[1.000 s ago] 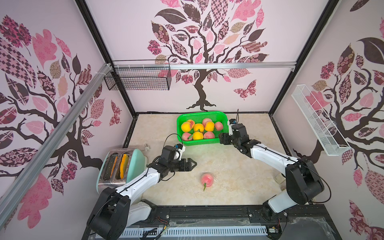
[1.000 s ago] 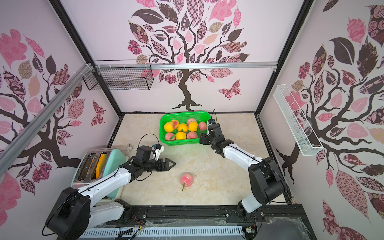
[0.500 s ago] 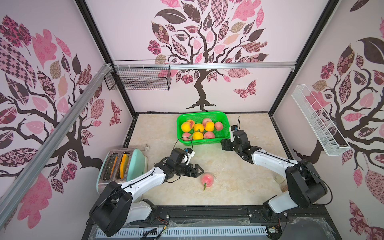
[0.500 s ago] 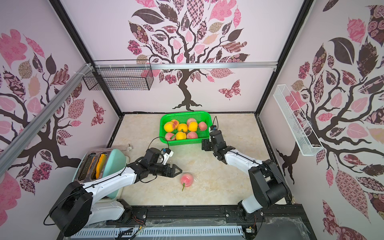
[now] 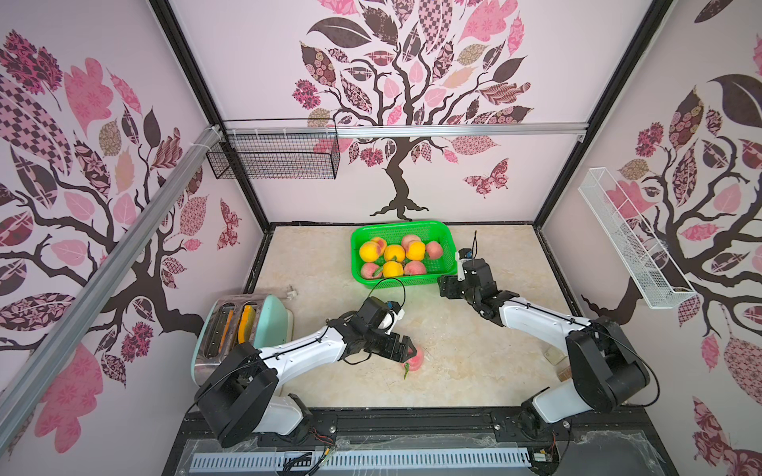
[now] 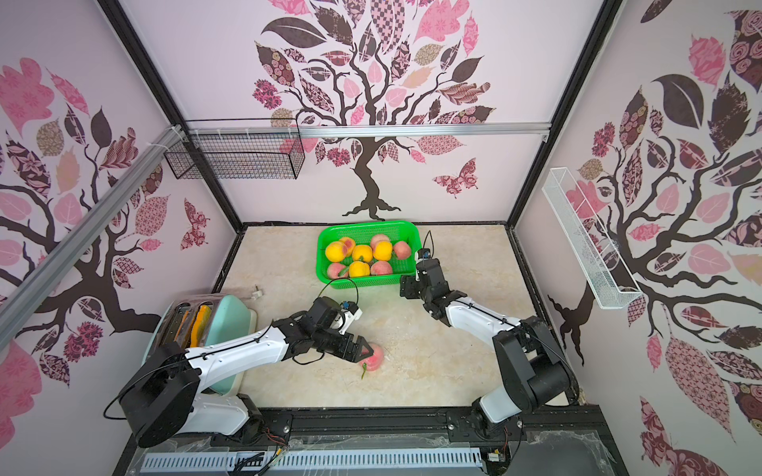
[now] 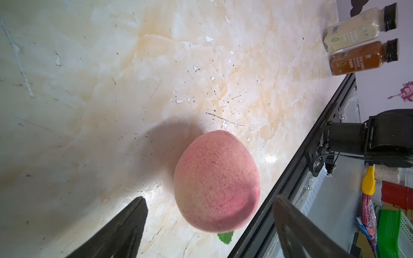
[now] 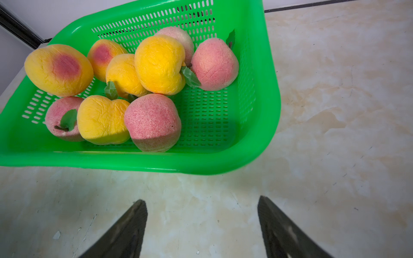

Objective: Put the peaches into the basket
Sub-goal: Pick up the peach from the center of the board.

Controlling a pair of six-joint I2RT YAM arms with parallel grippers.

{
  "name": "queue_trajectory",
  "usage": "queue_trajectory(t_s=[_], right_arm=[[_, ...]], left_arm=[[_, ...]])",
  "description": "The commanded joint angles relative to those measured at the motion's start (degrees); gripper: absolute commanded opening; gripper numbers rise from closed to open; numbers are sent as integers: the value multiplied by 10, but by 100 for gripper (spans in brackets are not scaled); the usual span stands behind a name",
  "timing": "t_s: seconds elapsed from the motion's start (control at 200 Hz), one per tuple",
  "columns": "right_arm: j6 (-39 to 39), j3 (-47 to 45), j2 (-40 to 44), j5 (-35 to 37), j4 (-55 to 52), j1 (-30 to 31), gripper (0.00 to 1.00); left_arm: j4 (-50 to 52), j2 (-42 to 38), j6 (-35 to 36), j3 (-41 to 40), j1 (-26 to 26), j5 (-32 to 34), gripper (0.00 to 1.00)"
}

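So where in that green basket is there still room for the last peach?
Bare mesh floor lies in the basket corner nearest the right gripper, bordered by pink peaches. The rest is crowded: peaches packed toward the opposite end.

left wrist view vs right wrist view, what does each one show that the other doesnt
Only the left wrist view: a single pink peach lying on the marbled tabletop just ahead of the left gripper, whose fingers stand open on either side of it, plus two spice bottles at the table's edge. Only the right wrist view: the green basket with a pile of yellow and pink peaches inside, ahead of the open, empty right gripper. Both: the marbled tabletop and a pair of dark fingers spread apart.
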State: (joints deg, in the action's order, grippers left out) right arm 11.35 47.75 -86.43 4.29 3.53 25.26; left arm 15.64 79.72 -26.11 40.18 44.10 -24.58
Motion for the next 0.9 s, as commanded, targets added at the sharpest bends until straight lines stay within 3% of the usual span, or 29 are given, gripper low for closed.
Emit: queue_trajectory(t_s=[0.0,0.575,0.895], right_arm=[[3,-7,14,2,9,-2,80],[1,-9,20,5,5,-2,80],[1,-12,19,5,6,-2,80]], left_arm=[[8,13,7,21,6,5,92],[27,87,12,71,55,32,91],[22,103,9,72,59,36,83]])
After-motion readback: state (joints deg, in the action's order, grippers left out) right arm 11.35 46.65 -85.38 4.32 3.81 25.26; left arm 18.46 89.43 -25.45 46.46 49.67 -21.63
